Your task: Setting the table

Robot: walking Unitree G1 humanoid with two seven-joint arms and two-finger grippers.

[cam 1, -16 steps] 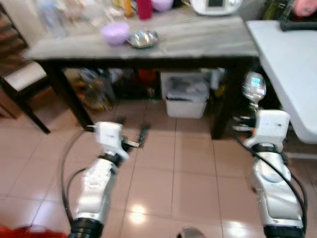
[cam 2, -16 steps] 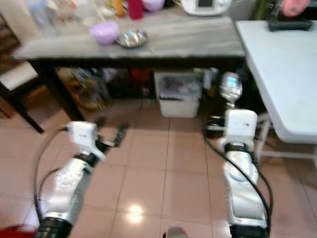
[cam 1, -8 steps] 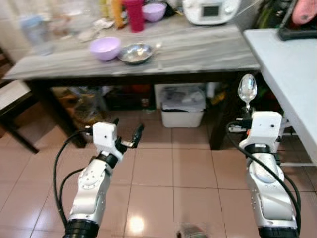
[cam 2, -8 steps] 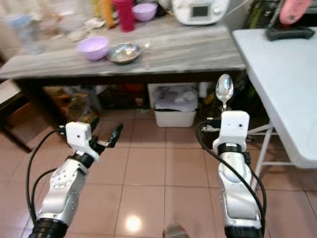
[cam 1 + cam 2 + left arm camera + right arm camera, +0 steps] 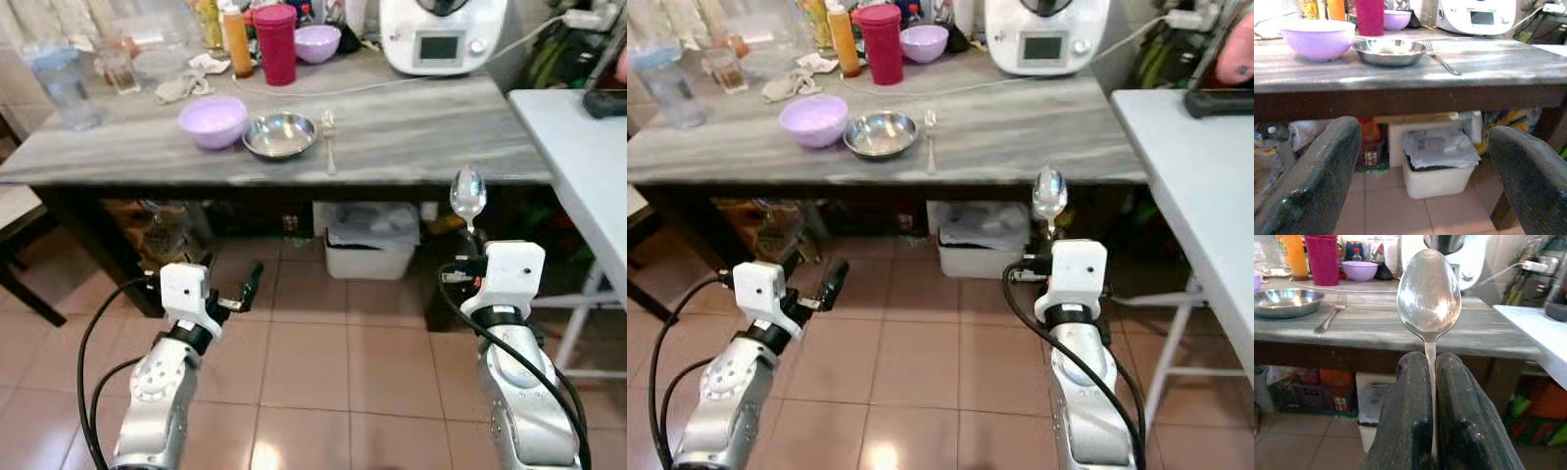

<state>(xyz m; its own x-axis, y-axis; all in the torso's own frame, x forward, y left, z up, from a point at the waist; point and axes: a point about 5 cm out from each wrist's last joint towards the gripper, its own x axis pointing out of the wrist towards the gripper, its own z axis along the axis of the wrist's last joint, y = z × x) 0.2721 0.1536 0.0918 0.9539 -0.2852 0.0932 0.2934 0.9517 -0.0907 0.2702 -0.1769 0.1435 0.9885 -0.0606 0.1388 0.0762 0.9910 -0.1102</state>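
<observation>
Spoon [image 5: 467, 193] is upright, bowl up, handle pinched between the right gripper [image 5: 1431, 382] fingers, which are clamped flat on it. It sits in front of the table [image 5: 421, 127] edge, near the table's right end, over the tiled floor [image 5: 323, 362], not touching the tabletop.

On the table, near the front edge: steel bowl [image 5: 280, 135], with a fork [image 5: 328, 137] just to its right, tines pointing away from the robot. Purple bowl [image 5: 213, 120] just left of the steel bowl, right up against it. Further back: red cup [image 5: 275, 44], orange bottle [image 5: 235, 41], a second purple bowl [image 5: 317, 42], a white appliance [image 5: 442, 34] with its cable [image 5: 294, 88] running across the top, a rag [image 5: 181, 86], a clear jug [image 5: 64, 86] at the left.

Under the table: white bin [image 5: 370, 240] with a bag in it, clutter to the left of it. Dark table leg [image 5: 446, 284] is just beside the right arm. White folding table [image 5: 578, 166] to the right, with a dark object [image 5: 607, 101] on it. Chair [image 5: 15, 245] at far left.

Left gripper [image 5: 227, 284] is low in front of the table, over the floor, fingers [image 5: 1312, 186] spread wide, holding nothing, touching nothing. In the left wrist view it points at the bin and the table edge.
</observation>
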